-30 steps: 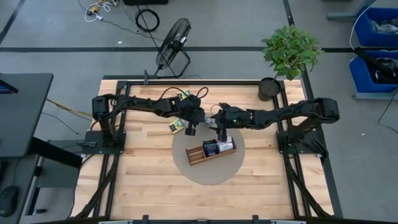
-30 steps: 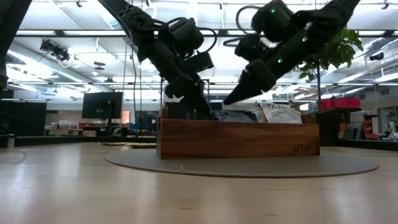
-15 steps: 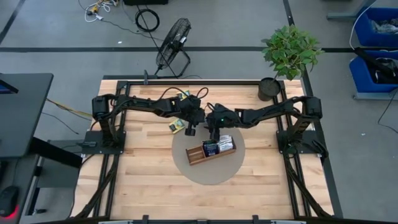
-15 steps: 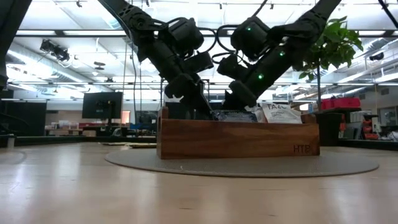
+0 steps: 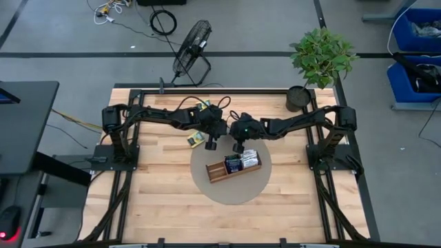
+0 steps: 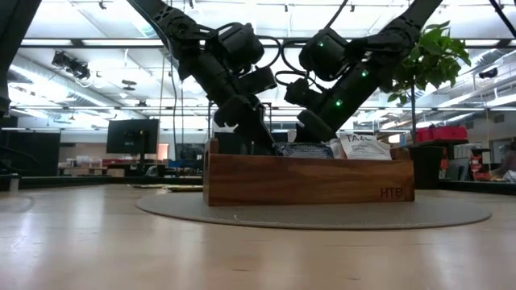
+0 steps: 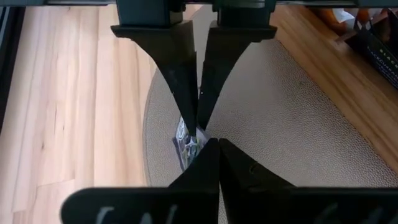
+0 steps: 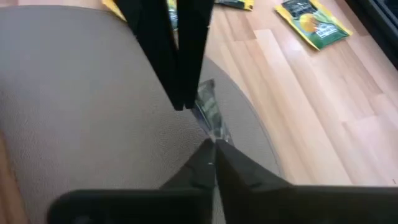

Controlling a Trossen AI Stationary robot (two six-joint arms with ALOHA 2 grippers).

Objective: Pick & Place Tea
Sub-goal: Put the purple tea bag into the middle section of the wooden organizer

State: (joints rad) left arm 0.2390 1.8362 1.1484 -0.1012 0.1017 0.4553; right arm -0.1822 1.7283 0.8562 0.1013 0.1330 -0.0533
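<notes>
Now both arms meet over the round mat (image 5: 238, 193), just behind the wooden tray (image 5: 222, 172). The left gripper (image 7: 198, 127) is pinched shut on a small tea bag (image 7: 186, 142), and the right gripper (image 8: 214, 144) looks closed on that same bag, though it is hard to see. This seems to be a hand-over. Next, the left gripper should let go so the bag can go into the tray. More tea bags (image 8: 313, 22) lie on the table.
</notes>
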